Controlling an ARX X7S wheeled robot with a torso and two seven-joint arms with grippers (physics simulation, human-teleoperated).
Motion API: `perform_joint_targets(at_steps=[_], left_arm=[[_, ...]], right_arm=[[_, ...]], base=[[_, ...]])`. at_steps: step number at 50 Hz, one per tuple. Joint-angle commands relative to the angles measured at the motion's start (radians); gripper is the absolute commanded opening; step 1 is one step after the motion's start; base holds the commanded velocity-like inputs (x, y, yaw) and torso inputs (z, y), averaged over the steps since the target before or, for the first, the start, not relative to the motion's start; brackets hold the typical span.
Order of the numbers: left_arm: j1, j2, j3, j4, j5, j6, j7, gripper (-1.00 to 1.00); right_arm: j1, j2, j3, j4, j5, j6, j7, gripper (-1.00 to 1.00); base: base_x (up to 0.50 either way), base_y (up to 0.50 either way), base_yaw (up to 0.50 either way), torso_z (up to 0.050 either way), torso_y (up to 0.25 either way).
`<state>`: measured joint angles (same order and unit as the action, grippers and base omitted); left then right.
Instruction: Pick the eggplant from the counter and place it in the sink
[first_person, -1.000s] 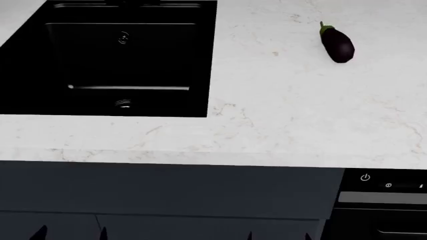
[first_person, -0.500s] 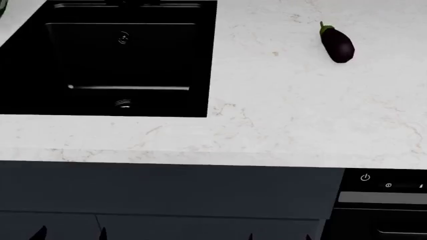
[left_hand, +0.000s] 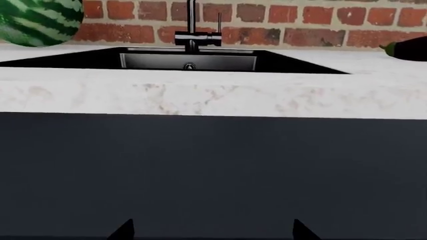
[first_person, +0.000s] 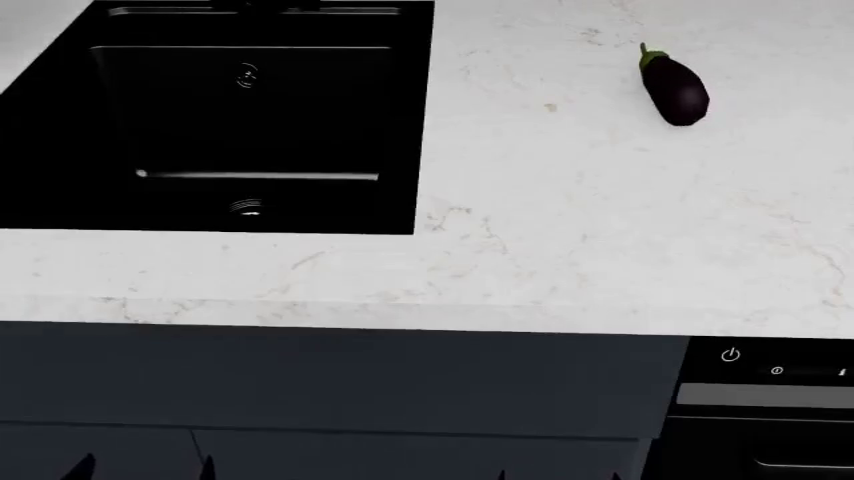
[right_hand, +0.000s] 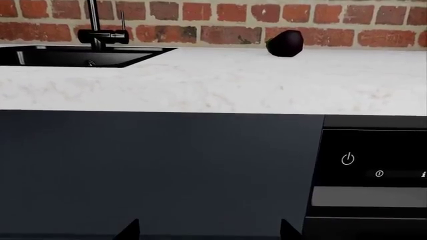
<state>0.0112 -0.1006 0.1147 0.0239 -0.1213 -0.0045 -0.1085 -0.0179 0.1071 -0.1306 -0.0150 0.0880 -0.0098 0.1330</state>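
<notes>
The left end effector (left_hand: 210, 232) shows only as two dark fingertips at the edge of its wrist view, set well apart with nothing between them, low in front of the dark cabinet face (left_hand: 213, 170). The right end effector (right_hand: 208, 231) stands the same way, its two tips spread and empty, facing the cabinet beside the dark appliance panel (right_hand: 373, 170) with a power symbol. Both sit below the level of the table (first_person: 601, 220).

The eggplant (first_person: 674, 88) lies on the table, well beyond and above the right end effector, far back near the brick wall (right_hand: 220, 22), its green stem pointing away. The sink (first_person: 227, 120) is recessed in the table ahead of the left end effector, well apart from the eggplant, with its faucet (left_hand: 193, 30) at the far rim. A watermelon (left_hand: 40, 20) sits to the left of the sink.
</notes>
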Motion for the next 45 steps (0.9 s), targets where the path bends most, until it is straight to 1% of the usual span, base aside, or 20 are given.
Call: perform_joint_targets(at_steps=[1, 9, 26, 30, 35, 36, 40, 45], left_arm=[[0.000, -0.015, 0.021, -0.004, -0.004, 0.006, -0.009, 1.00], [-0.006, -0.020, 0.022, -0.003, -0.022, 0.010, -0.014, 1.00], [-0.007, -0.051, 0.032, 0.130, -0.004, -0.035, -0.057, 1.00], [-0.006, -0.057, 0.031, 0.181, -0.021, -0.070, -0.060, 1.00], [-0.020, -0.055, 0.012, 0.199, -0.041, -0.096, -0.079, 1.00], [-0.026, -0.055, 0.008, 0.221, -0.050, -0.126, -0.087, 1.00], [-0.042, -0.063, 0.004, 0.244, -0.048, -0.145, -0.098, 1.00], [-0.066, -0.079, 0.015, 0.285, -0.041, -0.217, -0.109, 1.00]], right_arm=[[-0.001, 0.012, -0.013, -0.003, 0.007, -0.001, 0.015, 1.00], [-0.001, 0.020, -0.021, -0.012, 0.011, 0.006, 0.025, 1.00], [-0.005, 0.042, -0.030, -0.101, 0.014, 0.029, 0.046, 1.00], [-0.005, 0.047, -0.034, -0.123, 0.016, 0.041, 0.049, 1.00], [-0.001, 0.062, -0.032, -0.175, 0.014, 0.073, 0.057, 1.00], [0.002, 0.066, -0.031, -0.192, 0.013, 0.084, 0.059, 1.00], [0.015, 0.080, -0.029, -0.258, 0.006, 0.128, 0.069, 1.00], [0.034, 0.094, -0.030, -0.318, 0.002, 0.172, 0.074, 1.00]], base=[[0.00, 0.00, 0.00, 0.000, 0.000], [0.00, 0.00, 0.00, 0.000, 0.000], [0.00, 0.00, 0.00, 0.000, 0.000], [0.00, 0.00, 0.00, 0.000, 0.000], [0.00, 0.00, 0.00, 0.000, 0.000], [0.00, 0.00, 0.00, 0.000, 0.000], [0.00, 0.00, 0.00, 0.000, 0.000], [0.00, 0.00, 0.00, 0.000, 0.000]])
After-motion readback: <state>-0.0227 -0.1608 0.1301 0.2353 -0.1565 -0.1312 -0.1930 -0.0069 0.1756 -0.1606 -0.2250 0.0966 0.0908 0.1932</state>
